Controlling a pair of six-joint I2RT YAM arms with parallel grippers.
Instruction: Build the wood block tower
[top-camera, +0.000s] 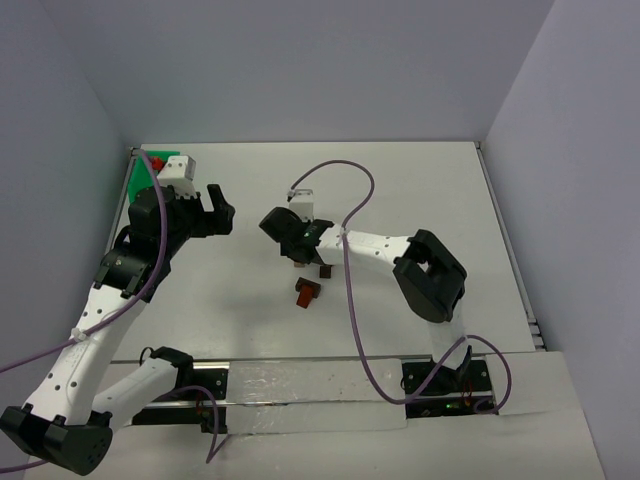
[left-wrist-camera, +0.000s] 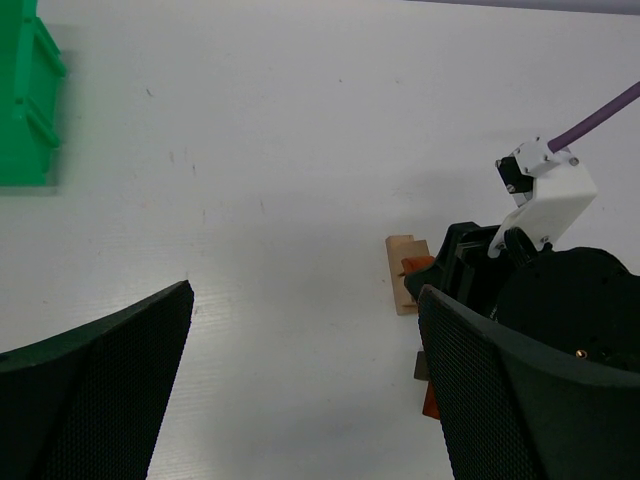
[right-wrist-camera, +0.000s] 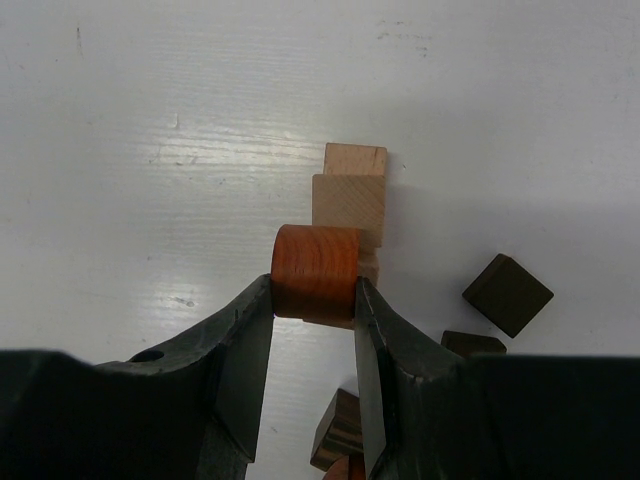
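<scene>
Light tan blocks (right-wrist-camera: 349, 195) lie near the middle of the white table (top-camera: 420, 180), set tight against one another; I cannot tell whether one rests on the other. My right gripper (right-wrist-camera: 314, 290) is clamped on a reddish-brown block (right-wrist-camera: 316, 262) with a rounded top, one finger on each side, holding it at the near end of the tan pieces; whether it touches them is hidden. A dark brown block (right-wrist-camera: 507, 293) sits on the table to the right of them, apart, and a striped dark piece (right-wrist-camera: 338, 428) lies under my fingers. A second reddish-brown piece (top-camera: 306, 291) lies nearer my bases. My left gripper (left-wrist-camera: 305, 385) hovers left of the blocks with its jaws spread wide and nothing between them. The green tray (top-camera: 148, 178) sits in the far left corner.
</scene>
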